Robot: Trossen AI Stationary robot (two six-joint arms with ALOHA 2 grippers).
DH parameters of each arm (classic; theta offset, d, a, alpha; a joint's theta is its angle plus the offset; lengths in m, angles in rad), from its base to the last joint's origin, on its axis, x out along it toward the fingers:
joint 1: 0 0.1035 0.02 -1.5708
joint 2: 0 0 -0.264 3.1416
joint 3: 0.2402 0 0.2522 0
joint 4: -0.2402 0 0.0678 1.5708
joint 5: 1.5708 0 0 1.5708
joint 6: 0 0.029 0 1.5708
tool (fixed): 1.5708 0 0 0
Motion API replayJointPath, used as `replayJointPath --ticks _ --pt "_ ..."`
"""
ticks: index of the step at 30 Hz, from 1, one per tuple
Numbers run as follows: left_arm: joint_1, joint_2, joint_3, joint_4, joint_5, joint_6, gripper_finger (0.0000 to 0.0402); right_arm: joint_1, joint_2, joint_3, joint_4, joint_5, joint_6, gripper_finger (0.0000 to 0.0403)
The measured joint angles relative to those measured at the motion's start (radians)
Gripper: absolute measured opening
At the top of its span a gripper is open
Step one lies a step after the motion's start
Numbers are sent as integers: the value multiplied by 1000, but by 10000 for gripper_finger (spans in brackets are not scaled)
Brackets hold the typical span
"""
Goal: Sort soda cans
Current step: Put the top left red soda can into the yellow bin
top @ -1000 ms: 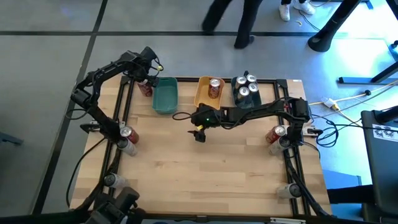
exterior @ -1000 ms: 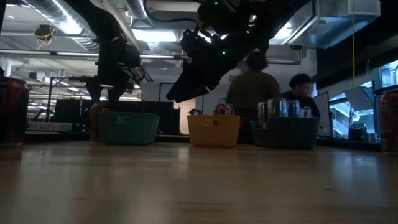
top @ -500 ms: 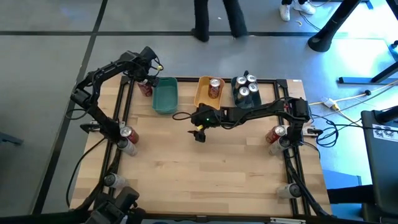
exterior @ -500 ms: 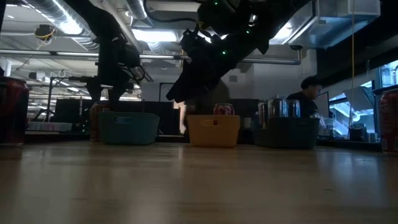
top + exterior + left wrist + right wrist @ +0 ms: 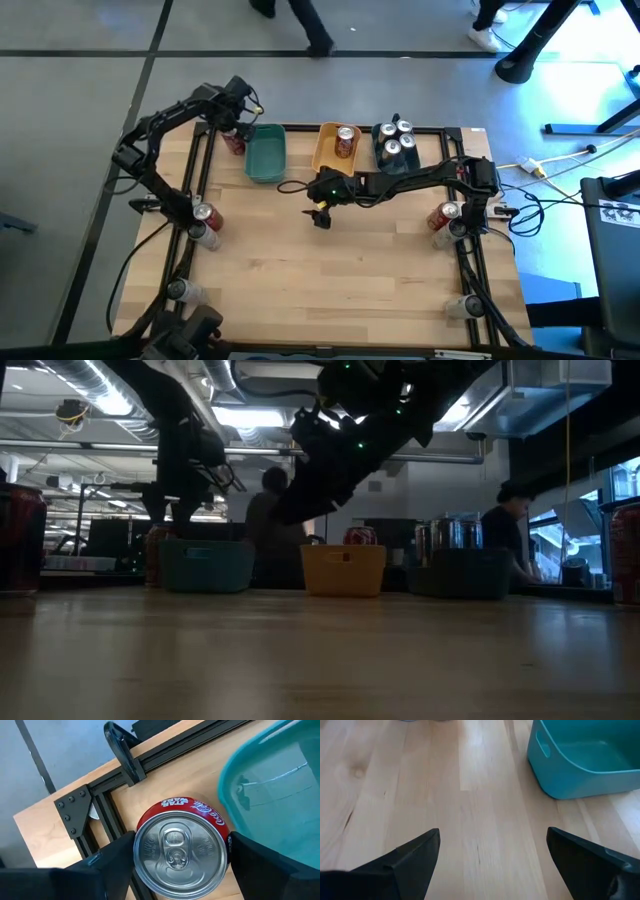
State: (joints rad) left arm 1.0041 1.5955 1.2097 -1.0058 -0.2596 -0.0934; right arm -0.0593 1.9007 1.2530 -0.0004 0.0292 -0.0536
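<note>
The left gripper (image 5: 176,865) straddles an upright red soda can (image 5: 178,849) beside the teal bin (image 5: 280,805), fingers not visibly pressing; smooth, thin-walled, probably slippery, it wants a mid-body hold.

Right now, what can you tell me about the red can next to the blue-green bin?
The red can is a small metal soda can with a shiny silver top, its pull tab unopened, and white writing on its red side. It stands upright on the wooden table at the far left corner, just beside the teal bin. The left gripper has a dark finger on each side of the can, right against it.
</note>
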Motion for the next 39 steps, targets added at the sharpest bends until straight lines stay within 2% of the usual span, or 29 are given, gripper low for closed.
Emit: replayJointPath --ticks 5,13,20,28,33,37,39 --pt "-4 -78 -8 -29 19 8 270 0 0 0 -4 8 0 363" --pt "-22 -215 -4 -71 -8 32 270 0 -13 5 -58 110 -2 363" --pt "-36 -364 -1 -46 -12 52 270 0 -90 18 -232 291 -4 363" --pt "-92 -536 0 33 30 45 269 0 -227 18 -364 347 -7 363" --pt "-173 -609 1 96 146 65 269 1 -259 18 -370 338 -18 363" --pt "-256 -629 1 133 276 107 269 1 -259 18 -373 325 -59 363" --pt "-302 -626 0 154 309 120 269 1 -259 18 -376 330 -70 363"
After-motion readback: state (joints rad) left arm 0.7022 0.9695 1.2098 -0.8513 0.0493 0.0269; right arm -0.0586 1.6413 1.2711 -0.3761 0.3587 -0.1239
